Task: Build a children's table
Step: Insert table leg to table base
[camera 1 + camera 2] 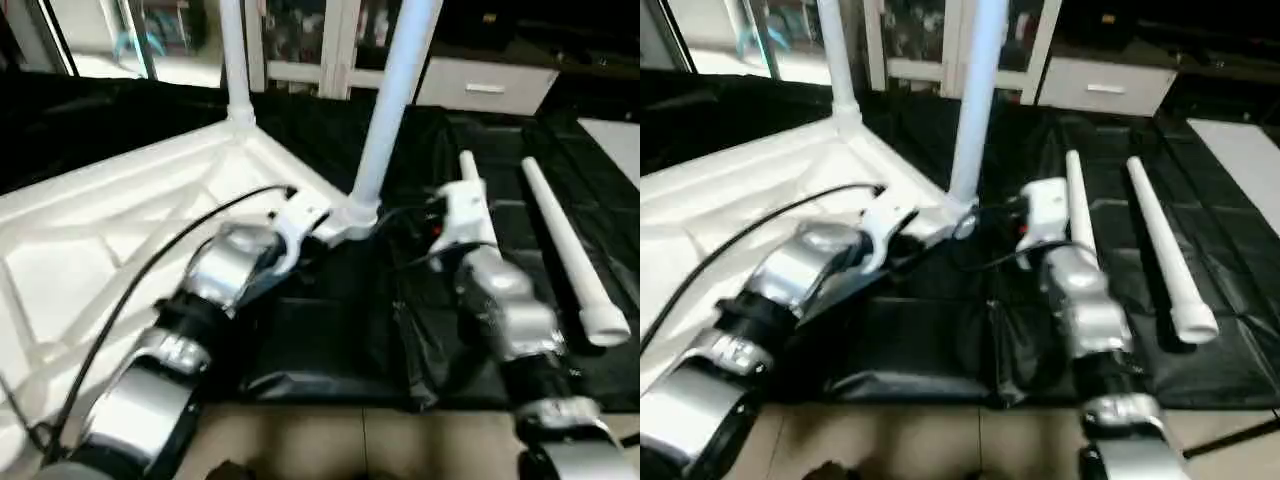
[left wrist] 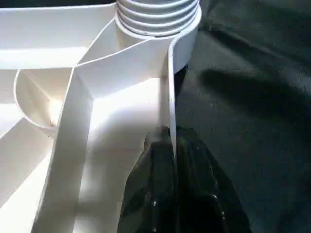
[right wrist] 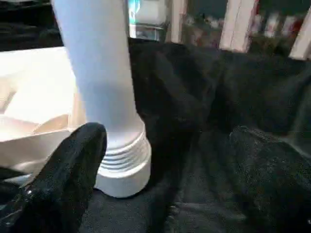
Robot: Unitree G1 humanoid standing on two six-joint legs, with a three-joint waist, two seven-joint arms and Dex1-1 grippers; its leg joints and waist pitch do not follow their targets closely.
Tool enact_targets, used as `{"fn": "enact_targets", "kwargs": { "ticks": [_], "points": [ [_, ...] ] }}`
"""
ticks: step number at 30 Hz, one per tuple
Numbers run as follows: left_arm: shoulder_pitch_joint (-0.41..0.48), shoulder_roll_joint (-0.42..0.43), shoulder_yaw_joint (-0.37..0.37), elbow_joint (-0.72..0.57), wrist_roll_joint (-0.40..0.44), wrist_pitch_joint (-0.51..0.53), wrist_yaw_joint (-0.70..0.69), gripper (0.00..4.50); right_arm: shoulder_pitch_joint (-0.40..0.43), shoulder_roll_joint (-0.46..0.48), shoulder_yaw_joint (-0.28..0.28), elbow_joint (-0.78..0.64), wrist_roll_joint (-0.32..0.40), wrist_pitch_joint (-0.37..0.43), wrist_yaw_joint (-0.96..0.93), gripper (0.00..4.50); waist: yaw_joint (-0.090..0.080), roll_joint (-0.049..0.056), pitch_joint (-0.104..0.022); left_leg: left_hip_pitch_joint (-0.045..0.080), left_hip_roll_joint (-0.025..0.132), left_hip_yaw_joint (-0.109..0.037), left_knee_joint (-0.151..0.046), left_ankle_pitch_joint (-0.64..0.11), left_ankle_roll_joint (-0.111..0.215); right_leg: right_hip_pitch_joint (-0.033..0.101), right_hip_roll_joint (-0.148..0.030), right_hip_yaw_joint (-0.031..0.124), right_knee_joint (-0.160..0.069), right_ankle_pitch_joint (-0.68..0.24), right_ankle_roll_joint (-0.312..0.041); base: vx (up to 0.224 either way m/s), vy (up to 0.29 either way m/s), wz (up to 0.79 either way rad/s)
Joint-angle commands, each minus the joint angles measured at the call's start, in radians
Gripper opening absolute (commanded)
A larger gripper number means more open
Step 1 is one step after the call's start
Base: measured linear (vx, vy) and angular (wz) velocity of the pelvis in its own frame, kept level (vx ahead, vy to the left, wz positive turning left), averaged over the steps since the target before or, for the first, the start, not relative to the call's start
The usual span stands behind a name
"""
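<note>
The white tabletop (image 1: 110,230) is shown inverted on black sheeting (image 1: 330,330), ribbed underside up. Two legs (image 1: 395,100) are seen upright in its corner sockets; two loose legs (image 1: 570,250) are laid side by side on the sheeting to the right. The tabletop's side wall is pinched by the jaws of the left gripper (image 2: 172,160). The jaws of the right gripper (image 3: 160,160) are spread wide beside the nearer upright leg's threaded base, apart from it.

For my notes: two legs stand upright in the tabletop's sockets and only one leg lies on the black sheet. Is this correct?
Not quite: two legs lie on the black sheet, one beside the right arm and another farther right, as the left eye view shows. Two legs do stand upright in the tabletop.
</note>
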Motion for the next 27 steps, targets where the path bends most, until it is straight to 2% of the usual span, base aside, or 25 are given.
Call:
{"fn": "enact_targets", "kwargs": {
  "ticks": [1,2,3,5,8,11,12,14,15,20,23,27],
  "points": [
    [0.01,0.015,-0.035,-0.081,-0.011,-0.077,-0.08,0.0,0.034,-0.051,0.018,-0.083,0.032,0.034,0.111,4.46,0.005,0.015,-0.08,0.025,0.017,0.0,-0.062,-0.141,0.063,0.08,-0.042,0.036,-0.052,-0.003,-0.26,0.0,0.0,0.0],
    [0.021,0.022,-0.043,-0.089,-0.013,-0.079,-0.097,0.0,0.043,-0.067,0.026,-0.096,0.035,0.032,0.143,4.46,0.007,0.013,-0.08,0.026,0.019,0.0,-0.062,-0.15,0.06,0.081,-0.043,0.036,-0.053,-0.01,-0.254,0.0,0.0,0.0],
    [0.041,0.037,-0.057,-0.102,-0.01,-0.101,-0.128,0.0,0.065,-0.097,0.042,-0.133,0.044,0.037,0.199,4.46,0.007,0.014,-0.078,0.028,0.02,0.002,-0.063,-0.166,0.054,0.074,-0.044,0.037,-0.056,-0.031,-0.253,0.0,0.0,0.0],
    [0.066,0.055,-0.072,-0.117,-0.01,-0.122,-0.165,0.0,0.09,-0.135,0.06,-0.176,0.054,0.052,0.262,4.46,0.012,0.015,-0.077,0.027,0.021,-0.001,-0.065,-0.186,0.043,0.077,-0.044,0.037,-0.058,-0.067,-0.237,0.0,0.0,0.0],
    [0.105,0.081,-0.086,-0.148,-0.029,-0.152,-0.238,0.0,0.12,-0.195,0.087,-0.228,0.075,0.077,0.362,4.46,0.013,0.014,-0.076,0.029,0.022,0.0,-0.067,-0.204,0.032,0.073,-0.046,0.038,-0.062,-0.1,-0.229,0.0,0.0,0.0],
    [0.132,0.1,-0.097,-0.176,-0.048,-0.176,-0.297,0.0,0.136,-0.234,0.102,-0.255,0.084,0.097,0.424,4.46,0.017,0.014,-0.069,0.029,0.023,-0.002,-0.073,-0.238,0.023,0.072,-0.049,0.038,-0.07,-0.173,-0.208,0.0,0.0,0.0],
    [0.151,0.116,-0.111,-0.191,-0.053,-0.221,-0.335,0.0,0.147,-0.262,0.111,-0.274,0.09,0.116,0.471,4.46,0.016,0.007,-0.069,0.029,0.023,-0.002,-0.074,-0.249,0.021,0.072,-0.049,0.038,-0.072,-0.193,-0.202,0.0,0.0,0.0],
    [0.169,0.126,-0.118,-0.208,-0.063,-0.234,-0.368,0.0,0.157,-0.288,0.119,-0.293,0.099,0.135,0.515,4.46,0.018,0.01,-0.071,0.032,0.024,-0.004,-0.075,-0.256,0.016,0.073,-0.052,0.039,-0.073,-0.224,-0.188,0.0,0.0,0.0],
    [0.178,0.132,-0.125,-0.217,-0.065,-0.245,-0.386,0.0,0.16,-0.296,0.122,-0.299,0.102,0.139,0.53,4.46,0.018,0.005,-0.069,0.032,0.024,-0.002,-0.075,-0.255,0.017,0.07,-0.051,0.04,-0.075,-0.23,-0.184,0.0,0.0,0.0],
    [0.211,0.158,-0.153,-0.258,-0.058,-0.266,-0.453,0.0,0.169,-0.335,0.147,-0.312,0.102,0.14,0.599,4.46,0.021,0.008,-0.068,0.035,0.025,-0.003,-0.076,-0.272,0.013,0.064,-0.053,0.04,-0.08,-0.29,-0.172,0.0,0.0,0.0],
    [0.22,0.168,-0.162,-0.265,-0.054,-0.277,-0.472,0.0,0.169,-0.344,0.153,-0.31,0.101,0.136,0.625,4.46,0.019,0.006,-0.066,0.032,0.025,-0.005,-0.078,-0.286,0.009,0.066,-0.054,0.039,-0.083,-0.327,-0.159,0.0,0.0,0.0],
    [0.238,0.184,-0.171,-0.289,-0.048,-0.285,-0.503,0.0,0.17,-0.361,0.168,-0.296,0.099,0.123,0.69,4.46,0.019,0.005,-0.068,0.032,0.025,-0.006,-0.078,-0.28,0.01,0.065,-0.053,0.039,-0.081,-0.318,-0.159,0.0,0.0,0.0]
  ]
}}
